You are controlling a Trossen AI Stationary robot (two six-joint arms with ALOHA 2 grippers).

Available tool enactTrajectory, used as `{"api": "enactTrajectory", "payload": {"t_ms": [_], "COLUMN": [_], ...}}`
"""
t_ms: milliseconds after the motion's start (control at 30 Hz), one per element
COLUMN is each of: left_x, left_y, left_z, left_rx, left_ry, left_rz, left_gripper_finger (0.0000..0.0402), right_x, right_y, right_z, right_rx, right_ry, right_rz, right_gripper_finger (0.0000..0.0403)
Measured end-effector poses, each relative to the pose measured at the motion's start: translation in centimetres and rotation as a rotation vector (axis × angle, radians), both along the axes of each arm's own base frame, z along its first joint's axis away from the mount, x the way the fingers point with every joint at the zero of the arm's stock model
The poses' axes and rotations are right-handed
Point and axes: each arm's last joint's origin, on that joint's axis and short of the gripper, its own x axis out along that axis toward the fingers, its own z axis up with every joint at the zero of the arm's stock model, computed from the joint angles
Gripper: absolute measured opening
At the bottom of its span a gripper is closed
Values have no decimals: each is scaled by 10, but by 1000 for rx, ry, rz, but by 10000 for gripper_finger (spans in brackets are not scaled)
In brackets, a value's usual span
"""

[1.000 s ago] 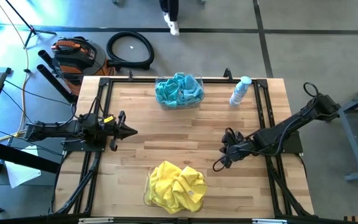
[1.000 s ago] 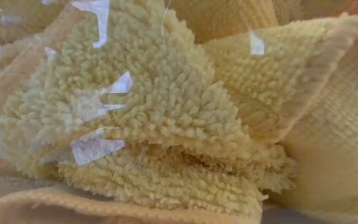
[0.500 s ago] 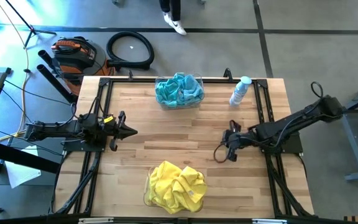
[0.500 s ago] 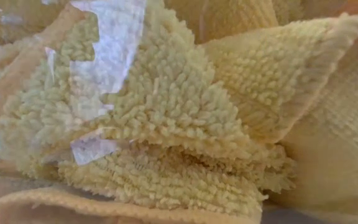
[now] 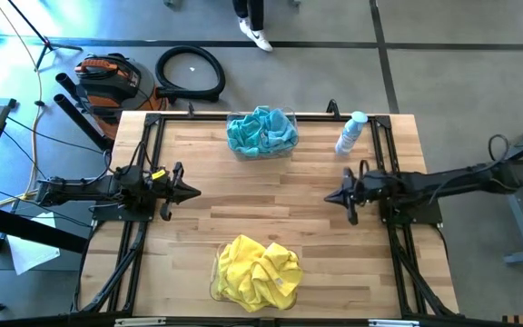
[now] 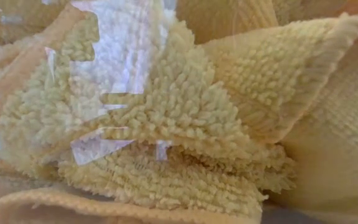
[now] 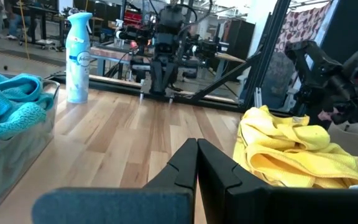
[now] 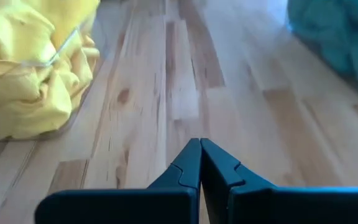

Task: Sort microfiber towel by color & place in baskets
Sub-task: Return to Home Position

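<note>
Crumpled yellow towels (image 5: 257, 271) fill the clear basket (image 5: 216, 289) at the table's near edge; they show in the left wrist view (image 7: 294, 149), the right wrist view (image 8: 27, 74) and fill the low view (image 6: 179, 124). Teal towels (image 5: 261, 130) lie heaped in the other basket (image 5: 291, 118) at the far edge, also seen as teal towels (image 7: 8, 106) in the left wrist view. My left gripper (image 5: 193, 191) rests shut at the table's left side, pointing right. My right gripper (image 5: 330, 197) is shut at the right side, pointing left, holding nothing.
A light-blue-and-white spray bottle (image 5: 350, 133) stands at the far right of the table, also the bottle (image 7: 78, 56) in the left wrist view. Bare wood lies between the two grippers. A hose, a vacuum cleaner and a person's foot are on the floor beyond the far edge.
My right arm has drawn back toward the table's right and far side and straightened out level, its gripper turning from a downward slant to point left. The left arm and the towels have kept still.
</note>
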Motion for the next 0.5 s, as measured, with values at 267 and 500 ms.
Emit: {"api": "enactTrajectory", "payload": {"t_ms": [267, 500], "left_x": [0, 0], "left_y": [0, 0], "left_z": [0, 0], "left_rx": [0, 0], "left_ry": [0, 0], "left_rz": [0, 0], "left_gripper_finger": [0, 0], "right_x": [-10, -19], "right_y": [-12, -11], "right_z": [14, 24], "right_rx": [-26, -37], "right_ry": [-124, -213], "right_rz": [8, 27], "right_gripper_finger": [0, 0]}}
